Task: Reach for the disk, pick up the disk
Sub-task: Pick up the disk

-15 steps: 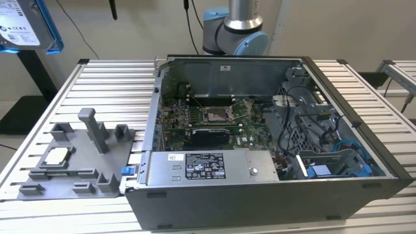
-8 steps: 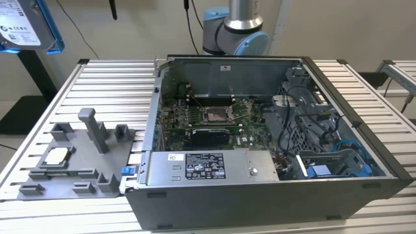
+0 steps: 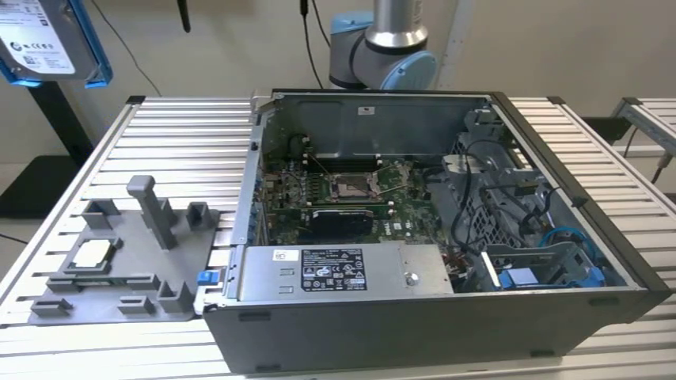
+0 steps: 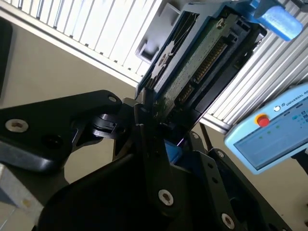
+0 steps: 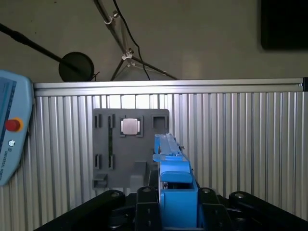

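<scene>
The fingers (image 5: 144,208) are clamped on the blue-framed end of the hard drive (image 3: 47,39), holding it high above the grey fixture (image 3: 127,265), probably to spare its circuit board.

We count one disk (image 3: 47,36), one end effector (image 5: 175,199) and one arm base (image 3: 381,47). One open computer case (image 3: 423,332), with one motherboard (image 3: 290,194) and one labelled power supply box (image 3: 338,273) inside. One grey fixture tray (image 3: 132,255), with one small square chip (image 3: 90,253) on it. One teach pendant (image 5: 12,134). One tripod (image 5: 126,55). Two slatted counters: the main one (image 3: 169,142), plus a second (image 3: 655,119) at the exterior view's right edge.
</scene>
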Tool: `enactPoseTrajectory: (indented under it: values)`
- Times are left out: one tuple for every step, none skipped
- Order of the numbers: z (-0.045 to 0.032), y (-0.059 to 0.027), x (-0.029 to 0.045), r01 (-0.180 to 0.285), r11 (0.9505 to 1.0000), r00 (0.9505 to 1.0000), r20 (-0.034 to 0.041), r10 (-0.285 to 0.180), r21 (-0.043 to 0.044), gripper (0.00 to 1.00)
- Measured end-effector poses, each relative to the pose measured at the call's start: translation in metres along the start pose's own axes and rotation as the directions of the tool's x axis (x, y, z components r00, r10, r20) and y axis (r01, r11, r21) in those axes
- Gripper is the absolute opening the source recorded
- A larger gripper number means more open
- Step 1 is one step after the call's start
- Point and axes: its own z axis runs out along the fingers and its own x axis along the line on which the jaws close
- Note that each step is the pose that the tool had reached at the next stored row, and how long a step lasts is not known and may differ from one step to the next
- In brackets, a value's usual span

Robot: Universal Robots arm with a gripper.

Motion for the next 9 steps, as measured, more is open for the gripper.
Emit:
enactPoseTrajectory:
  values:
    - [0.0,-0.0014,-0.0001,0.0,1.0,1.0,0.0,0.0,0.0,0.0]
    - [-0.0001,-0.0029,-0.0002,0.0,1.0,1.0,0.0,0.0,0.0,0.0]
    - [-0.0001,-0.0046,-0.0002,0.0,1.0,1.0,0.0,0.0,-0.0001,0.0]
    - [-0.0002,-0.0063,-0.0003,0.0,1.0,1.0,0.0,0.0,-0.0001,0.0]
    - [-0.0002,-0.0079,-0.0004,0.0,1.0,1.0,-0.0001,0.0,-0.0002,0.0]
    - [-0.0002,-0.0097,-0.0004,0.0,1.0,1.0,0.0,0.0,-0.0001,0.0]
    - [-0.0002,-0.0116,-0.0005,0.0,1.0,1.0,0.0,0.0,-0.0001,0.0]
    - [-0.0003,-0.0135,-0.0006,0.0,1.0,1.0,0.0001,0.0,-0.0001,0.0]
    - [-0.0003,-0.0154,-0.0006,0.0,1.0,1.0,0.0,0.0,-0.0002,0.0]
